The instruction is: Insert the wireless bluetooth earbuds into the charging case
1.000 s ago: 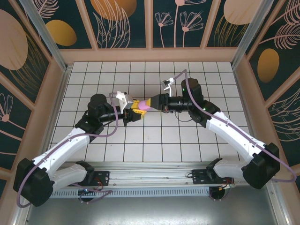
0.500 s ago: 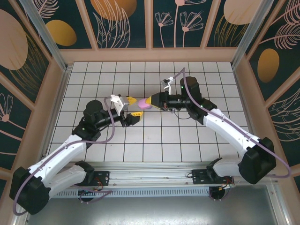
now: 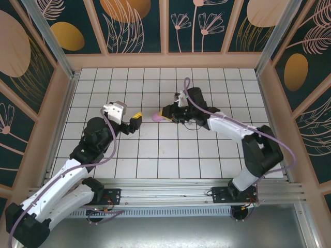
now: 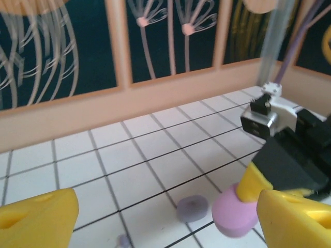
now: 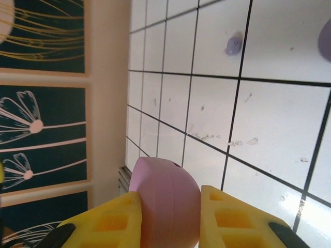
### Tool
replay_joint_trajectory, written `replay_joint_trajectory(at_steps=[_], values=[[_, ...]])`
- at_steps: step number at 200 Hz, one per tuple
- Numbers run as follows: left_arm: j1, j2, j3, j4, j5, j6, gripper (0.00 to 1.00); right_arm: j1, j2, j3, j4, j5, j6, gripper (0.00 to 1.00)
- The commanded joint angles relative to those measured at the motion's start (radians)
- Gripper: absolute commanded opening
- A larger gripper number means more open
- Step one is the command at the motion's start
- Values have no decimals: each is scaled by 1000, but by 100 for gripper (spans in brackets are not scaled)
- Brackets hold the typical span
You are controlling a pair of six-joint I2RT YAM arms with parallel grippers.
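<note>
1. White square tiles with dark grout lines cover the surface (image 3: pixel 170 150). Walls (image 3: pixel 134 23) of dark panels with pale floral drawings and wooden strips close it in.
2. Right pincer (image 3: pixel 161 114): its two yellow fingers are clamped on the charging case (image 5: pixel 164 186), a smooth pink oval body that sticks out past the fingertips. The case is held clear of the tiles beneath it.
3. Left pincer (image 3: pixel 135 122): its jaws stand wide apart, nothing between them. It faces the right pincer, near it but apart.
4. Earbud (image 4: pixel 191 207): a small pale purple nub lying loose on a tile. It sits ahead of the left pincer, in the line of its open gap, just beside the held case.
5. In the right wrist view, one nub (image 5: pixel 233 44) lies on the surface well ahead of the right pincer, beyond the case and apart from it.
6. Second nub (image 4: pixel 122 240): a blurred purple spot close in front of the left pincer, cut by the frame edge; possibly another earbud.
</note>
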Motion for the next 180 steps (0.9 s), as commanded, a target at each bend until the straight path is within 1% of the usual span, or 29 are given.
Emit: replay_joint_trajectory(at_steps=[1,24,48,66,85,105,127,159,180], values=[[3,-53,-40,-43,-108,-65,89,75,102,63,131,23,36,11],[2,-90,-64,-52,-111,-88,90,145,236,149,169,58,41,11],[3,-126,-80,-76,-125,-106,90,197,365,246,190,87,45,10],[2,-153,-100,-80,-128,-120,90,218,462,320,206,80,42,10],[2,-172,-123,-76,-124,-137,90,217,547,386,204,69,45,9],[3,-177,-131,-80,-127,-141,90,215,579,417,180,100,23,10],[2,-177,-136,-77,-133,-134,91,221,595,452,107,140,-30,11],[2,-165,-136,-60,-137,-126,91,229,629,495,20,183,-96,15],[3,-157,-134,-56,-132,-126,91,235,634,507,-19,212,-121,21]])
